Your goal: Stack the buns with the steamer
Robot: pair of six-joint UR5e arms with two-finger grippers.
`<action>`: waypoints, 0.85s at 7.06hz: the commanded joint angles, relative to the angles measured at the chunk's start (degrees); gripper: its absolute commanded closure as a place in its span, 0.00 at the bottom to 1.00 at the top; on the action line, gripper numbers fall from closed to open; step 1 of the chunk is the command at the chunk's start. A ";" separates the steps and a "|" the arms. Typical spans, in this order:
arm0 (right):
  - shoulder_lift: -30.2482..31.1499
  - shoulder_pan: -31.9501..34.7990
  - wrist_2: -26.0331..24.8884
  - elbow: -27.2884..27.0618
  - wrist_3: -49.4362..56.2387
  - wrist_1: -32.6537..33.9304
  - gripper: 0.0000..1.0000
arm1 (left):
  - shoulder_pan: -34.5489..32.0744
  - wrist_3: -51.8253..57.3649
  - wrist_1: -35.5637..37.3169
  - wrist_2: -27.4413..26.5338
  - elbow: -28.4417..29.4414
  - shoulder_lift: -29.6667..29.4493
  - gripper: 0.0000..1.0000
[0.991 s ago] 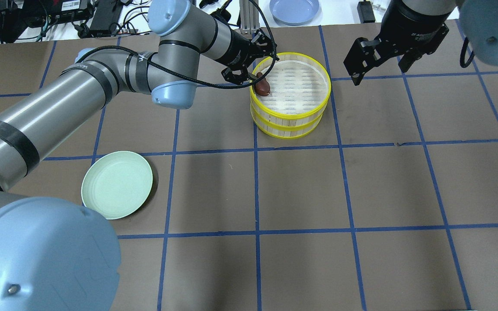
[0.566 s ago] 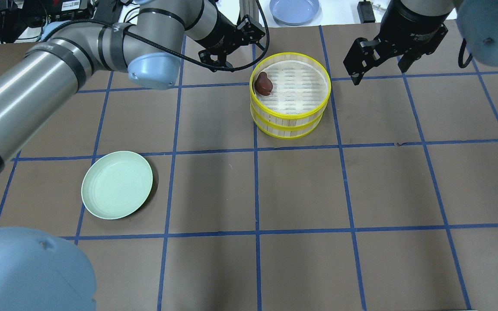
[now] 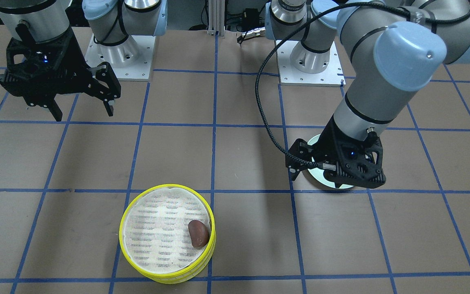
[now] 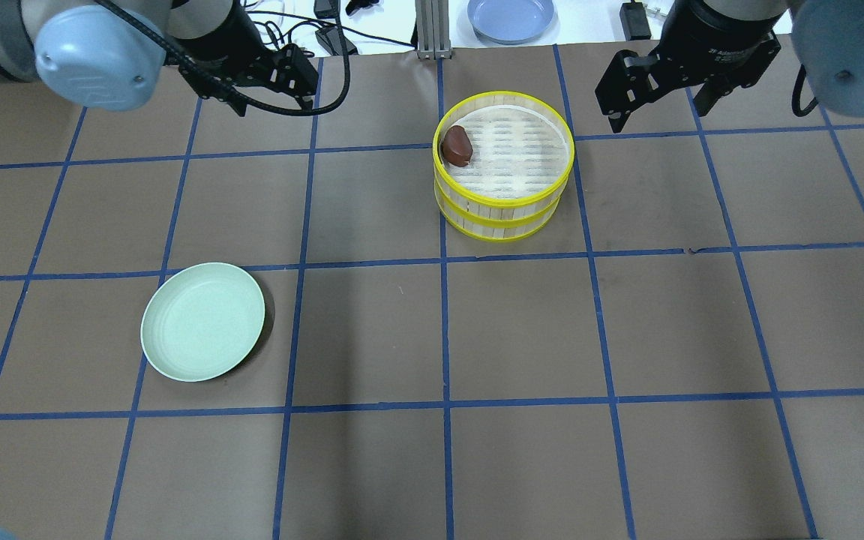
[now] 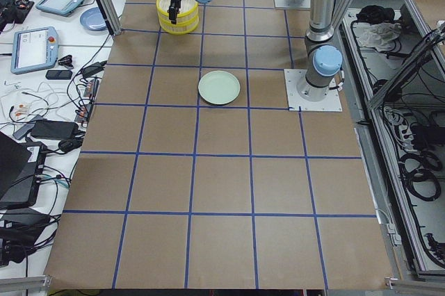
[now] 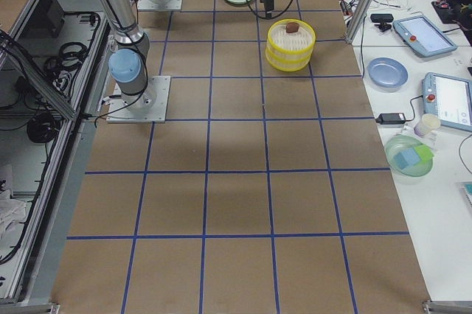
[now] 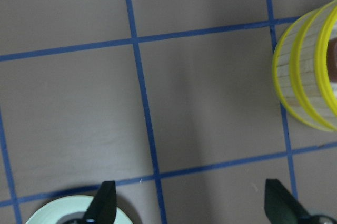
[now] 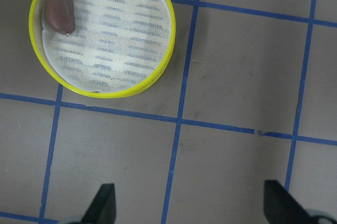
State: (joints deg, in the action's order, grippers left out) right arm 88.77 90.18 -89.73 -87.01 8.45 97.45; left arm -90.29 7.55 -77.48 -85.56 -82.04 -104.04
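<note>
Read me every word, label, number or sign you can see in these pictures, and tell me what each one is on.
Right gripper, black body: no text visible.
Grey control tablets: screens too small to read.
Yellow-rimmed round steamer trays, reddish-brown oval bun, pale green round plate: no text.

steamer [image 4: 503, 213] top uncovered, brown bun [image 4: 457, 145] at its rim, plate [image 4: 203, 322] well apart
</note>
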 commanded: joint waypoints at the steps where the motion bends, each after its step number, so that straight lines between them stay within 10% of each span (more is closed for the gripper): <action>1: 0.00 0.00 -0.09 0.00 -0.28 0.64 0.00 | 0.64 1.94 -6.45 -2.32 -2.58 5.14 0.00; 6: -0.08 -0.09 -0.09 -0.09 -0.27 0.28 0.00 | 0.64 1.68 -6.11 -4.00 -10.42 10.95 0.00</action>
State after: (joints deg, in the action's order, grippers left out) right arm 88.68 90.07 -89.82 -87.09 8.31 97.75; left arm -89.57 9.48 -83.77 -89.53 -91.96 -93.96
